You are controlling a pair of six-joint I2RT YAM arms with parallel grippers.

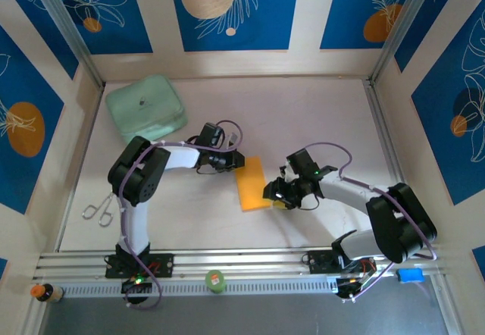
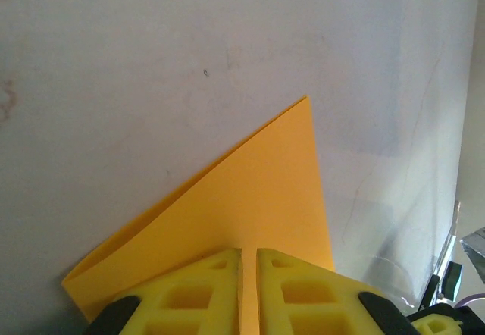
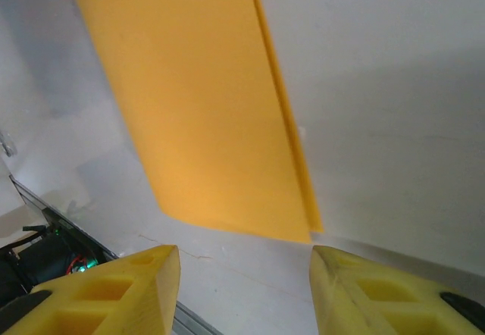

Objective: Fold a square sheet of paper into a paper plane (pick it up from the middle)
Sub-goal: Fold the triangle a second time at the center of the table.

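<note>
The folded sheet of paper (image 1: 252,186) runs near-to-far — left tool (image 2: 248,253) clenched on it, right tool (image 3: 244,263) gaping beside it.

The pale off-white surface (image 1: 318,123) carries a mint-green rounded box (image 1: 145,108) in its far left corner and what looks like small metal scissors (image 1: 98,212) by the left edge. A folded orange-yellow sheet of paper (image 1: 251,185) lies mid-surface.

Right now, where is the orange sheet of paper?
Seen from above, the orange sheet of paper lies mid-table between the two arms; the left fingers pinch its far edge, and the right fingers stand open by its near corner.
</note>
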